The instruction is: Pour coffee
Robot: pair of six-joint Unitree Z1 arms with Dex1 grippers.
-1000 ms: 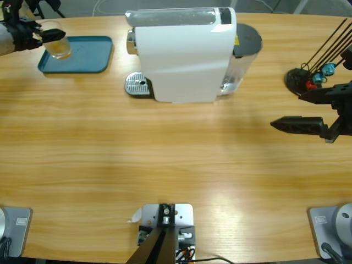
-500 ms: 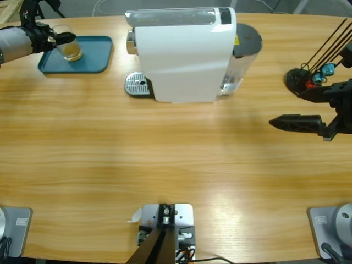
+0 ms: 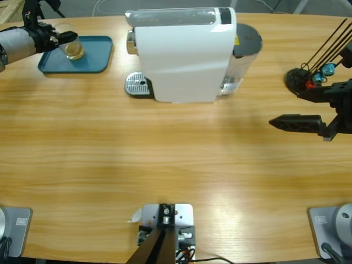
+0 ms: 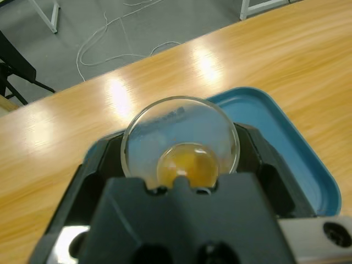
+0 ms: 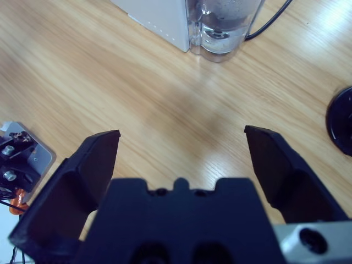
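**Left gripper clamps glass of coffee over teal tray**

The left gripper (image 4: 181,165) pinches a clear glass (image 4: 180,140) between its 2 black jaws, with a thin amber layer of coffee (image 4: 188,164) pooled at the bottom. In the high view the glass (image 3: 71,47) sits over the teal tray (image 3: 93,58) at the desk's 10 o'clock corner; whether it touches the tray cannot be told. The white coffee machine (image 3: 184,55) stands at 12 o'clock on the wooden desk (image 3: 165,159). The right gripper (image 5: 181,148) hangs at 3 o'clock with jaws spread wide and empty above bare wood, near a black stand (image 3: 300,80) behind it.
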